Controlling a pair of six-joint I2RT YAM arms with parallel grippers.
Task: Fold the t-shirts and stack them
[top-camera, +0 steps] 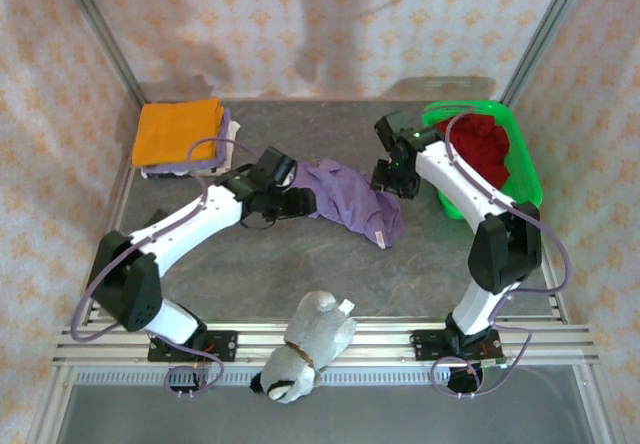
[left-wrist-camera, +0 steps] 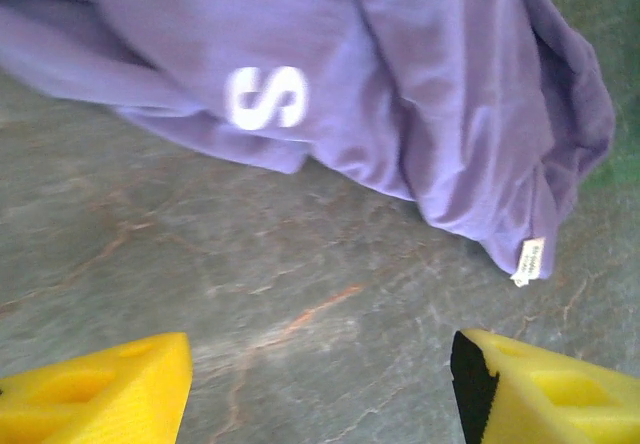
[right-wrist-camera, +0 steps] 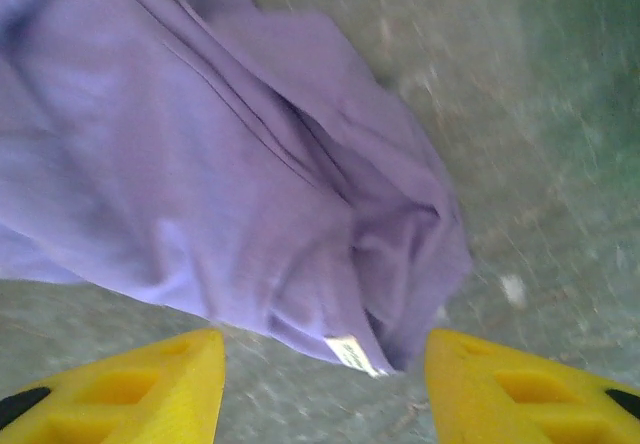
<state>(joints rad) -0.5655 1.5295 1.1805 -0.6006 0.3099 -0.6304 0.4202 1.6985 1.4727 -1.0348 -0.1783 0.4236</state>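
Grey plush toy [top-camera: 305,349] lies at the near edge; left gripper [left-wrist-camera: 320,369] and right gripper [right-wrist-camera: 325,364], jaws apart, flank the crumpled lavender t-shirt [top-camera: 350,202].

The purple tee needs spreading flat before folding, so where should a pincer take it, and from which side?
Probably at the bunched end by the white tag, where the purple tee rises in a thick fold off the table. Come from the near side, straddling that edge; the open right pincer faces it.
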